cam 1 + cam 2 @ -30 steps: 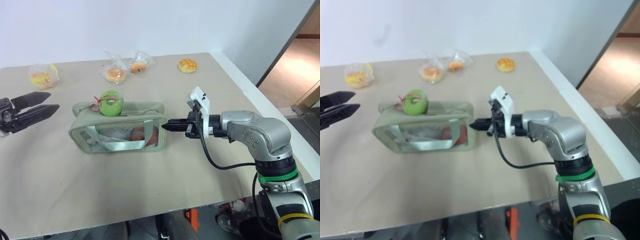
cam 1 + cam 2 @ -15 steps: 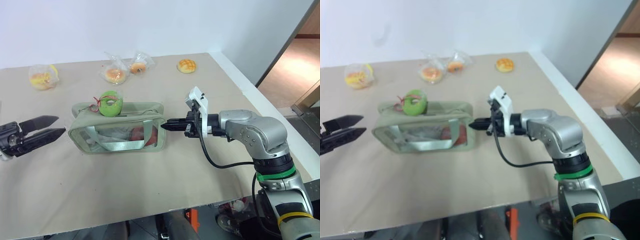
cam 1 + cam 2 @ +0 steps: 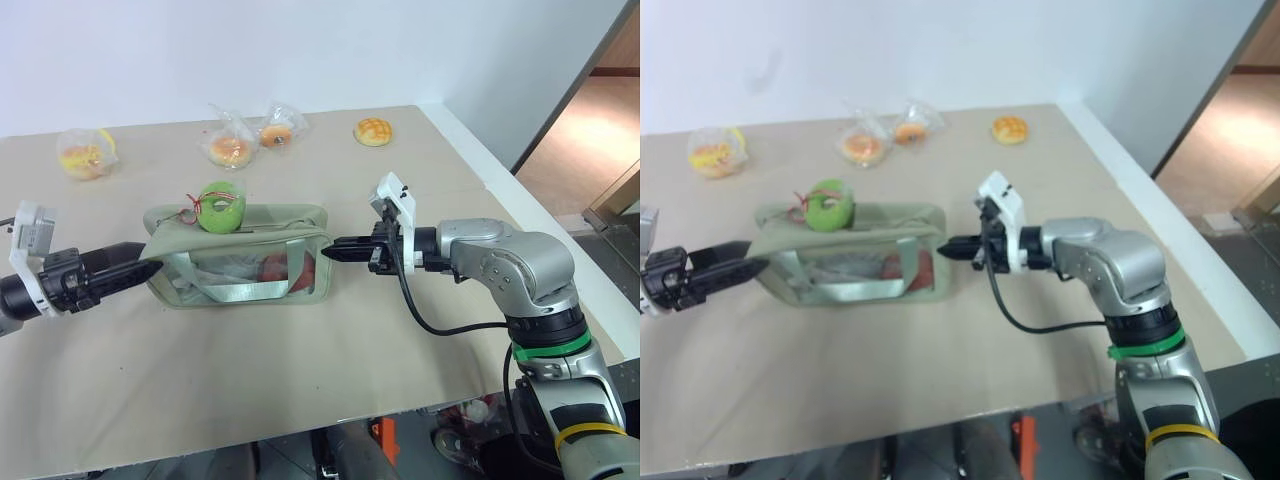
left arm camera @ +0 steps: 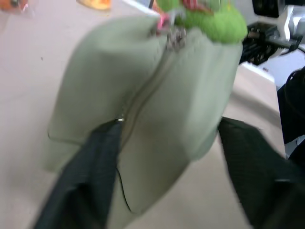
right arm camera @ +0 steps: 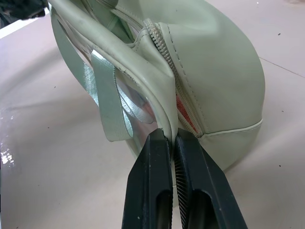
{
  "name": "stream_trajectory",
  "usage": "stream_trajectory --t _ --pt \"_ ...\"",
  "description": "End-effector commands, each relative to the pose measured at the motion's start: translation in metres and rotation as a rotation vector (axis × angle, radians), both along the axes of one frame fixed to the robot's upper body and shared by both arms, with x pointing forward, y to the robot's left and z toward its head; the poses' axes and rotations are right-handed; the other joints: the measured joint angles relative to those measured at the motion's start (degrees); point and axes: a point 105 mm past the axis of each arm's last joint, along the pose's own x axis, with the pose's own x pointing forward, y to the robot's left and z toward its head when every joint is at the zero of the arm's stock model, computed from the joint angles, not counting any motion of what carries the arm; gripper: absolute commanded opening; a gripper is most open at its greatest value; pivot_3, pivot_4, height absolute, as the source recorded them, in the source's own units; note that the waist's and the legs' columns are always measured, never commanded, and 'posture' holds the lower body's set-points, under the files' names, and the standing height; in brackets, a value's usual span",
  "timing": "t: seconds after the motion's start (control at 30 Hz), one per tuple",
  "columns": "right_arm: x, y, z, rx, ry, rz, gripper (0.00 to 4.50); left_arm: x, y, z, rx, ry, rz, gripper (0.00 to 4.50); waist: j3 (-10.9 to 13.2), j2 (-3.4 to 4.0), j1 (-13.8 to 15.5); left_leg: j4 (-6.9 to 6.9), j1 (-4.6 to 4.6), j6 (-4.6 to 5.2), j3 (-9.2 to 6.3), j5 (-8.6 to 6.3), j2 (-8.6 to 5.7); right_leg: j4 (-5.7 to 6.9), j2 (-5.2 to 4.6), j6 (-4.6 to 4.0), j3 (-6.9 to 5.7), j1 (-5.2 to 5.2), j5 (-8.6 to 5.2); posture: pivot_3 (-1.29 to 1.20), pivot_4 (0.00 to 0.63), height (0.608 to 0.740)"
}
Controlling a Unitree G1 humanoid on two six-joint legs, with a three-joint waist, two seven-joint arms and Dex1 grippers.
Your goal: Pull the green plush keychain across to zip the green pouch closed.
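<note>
- The green pouch (image 3: 238, 258) lies long-side across the middle of the beige table (image 3: 300, 370), with broad bare cloth from 4 to 8 o'clock of it reaching to the table's near edge.
- The table's right edge runs along a white border at 3 o'clock, well apart from the pouch; the far edge meets a white wall at 12 o'clock.
- Wrapped buns (image 3: 232, 150) and another wrapped bun (image 3: 85, 158) sit near the far edge at 11 to 12 o'clock; a bare yellow bun (image 3: 373, 131) lies at 1 o'clock.
- No readable writing or brand shows on any item.
- The pouch is pale sage fabric with a clear side window, light green straps and a zipper along its top; red and pale contents show through the window.
- The green plush keychain (image 3: 221, 207) is a lime fuzzy ring with a red cord, sitting on the pouch's top toward its left end.
- The right gripper (image 5: 172, 143) is pinched together on the pouch's right-end seam beside the zipper's end.
- The left gripper (image 4: 167, 143) has its fingers apart, straddling the pouch's left end, one finger (image 4: 95, 167) against the fabric.
</note>
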Motion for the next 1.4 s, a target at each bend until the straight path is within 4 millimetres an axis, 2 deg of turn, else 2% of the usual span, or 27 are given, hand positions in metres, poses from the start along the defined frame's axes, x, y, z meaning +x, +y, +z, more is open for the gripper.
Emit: stream_trajectory --t 0.03,0.13,0.2,0.43,0.63,0.93,1.0,1.1,1.17,1.33,1.37,1.4 --pt "-0.003 0.001 0.000 -0.005 -0.001 0.003 0.00 -0.001 -0.002 0.008 -0.025 -0.017 -0.028 1.70 0.0 0.00 0.0 0.00 -0.01 0.00 -0.01 0.00 0.00 0.00 0.00 0.00 0.00 0.00 0.00 0.00 0.150 0.740" --pt "-0.003 0.001 -0.001 -0.002 0.000 0.000 0.00 -0.004 -0.002 0.008 -0.030 -0.007 -0.041 0.57 0.0 0.00 0.0 -0.03 -0.01 0.00 0.01 0.00 0.00 -0.01 0.00 -0.01 0.00 -0.01 -0.01 0.00 0.150 0.740" --pt "-0.003 0.001 -0.001 -0.001 0.000 -0.001 0.00 -0.004 -0.001 0.007 -0.026 -0.001 -0.040 0.02 0.0 0.00 0.0 -0.03 0.00 0.00 0.00 0.00 0.00 -0.01 0.00 -0.01 -0.01 -0.01 -0.01 0.00 0.150 0.740" --pt "-0.002 0.000 0.000 0.013 0.012 -0.002 0.00 0.005 0.002 -0.006 0.060 -0.003 0.016 0.02 0.0 0.00 0.0 -0.06 0.00 0.00 0.00 0.00 -0.02 -0.01 -0.03 -0.03 0.00 0.00 -0.02 0.00 0.150 0.740" --pt "0.001 -0.003 0.011 0.053 -0.015 -0.027 0.00 0.011 0.001 -0.010 0.062 0.008 0.017 0.02 0.0 0.01 0.1 -0.05 0.01 0.00 0.00 0.00 -0.05 -0.02 -0.04 -0.01 -0.01 0.00 -0.01 0.00 0.150 0.740" --pt "-0.006 -0.003 0.006 0.019 -0.012 -0.005 0.00 0.017 -0.002 -0.010 0.059 0.009 0.007 0.02 0.0 0.01 0.2 -0.06 0.00 0.00 0.03 0.00 -0.10 -0.04 -0.07 0.00 -0.01 0.01 -0.01 0.00 0.150 0.740" --pt "-0.007 -0.003 0.006 0.018 -0.018 -0.005 0.82 0.017 -0.001 -0.011 0.058 0.010 0.007 0.00 0.0 0.01 0.2 -0.06 0.00 0.00 0.02 0.00 -0.10 -0.04 -0.09 0.00 -0.02 0.01 -0.01 0.00 0.150 0.740" --pt "-0.018 0.000 0.012 0.024 -0.042 0.057 1.59 0.017 -0.001 -0.012 0.059 0.012 0.008 0.00 0.0 0.02 0.2 -0.06 -0.01 0.00 0.02 0.00 -0.11 -0.04 -0.09 0.00 -0.02 0.01 -0.01 0.00 0.150 0.740" --pt "-0.020 -0.001 0.015 0.017 -0.061 0.064 2.39 0.017 0.000 -0.012 0.059 0.013 0.010 0.00 0.0 0.02 0.2 -0.10 -0.02 0.00 0.02 0.00 -0.12 -0.05 -0.08 0.01 -0.02 0.00 -0.02 0.00 0.150 0.740" --pt "-0.017 -0.016 0.027 0.021 -0.072 0.045 4.10 0.018 -0.002 -0.012 0.061 0.012 0.011 0.00 0.0 0.02 0.3 -0.13 -0.01 0.00 0.02 0.00 -0.13 -0.09 -0.12 0.01 -0.04 0.00 -0.03 0.00 0.150 0.740" --pt "-0.020 -0.023 0.040 0.047 -0.101 0.062 4.43 0.018 -0.002 -0.012 0.060 0.012 0.010 0.00 0.0 0.02 0.3 -0.13 -0.01 0.00 0.02 0.00 -0.14 -0.09 -0.12 0.01 -0.04 0.00 -0.03 0.00 0.150 0.740" --pt "-0.024 -0.029 0.053 0.074 -0.128 0.078 4.43 0.018 -0.002 -0.012 0.060 0.012 0.010 0.00 0.0 0.04 0.3 -0.13 -0.02 0.00 0.03 0.00 -0.17 -0.09 -0.12 0.01 -0.04 0.00 -0.03 0.00 0.150 0.740"
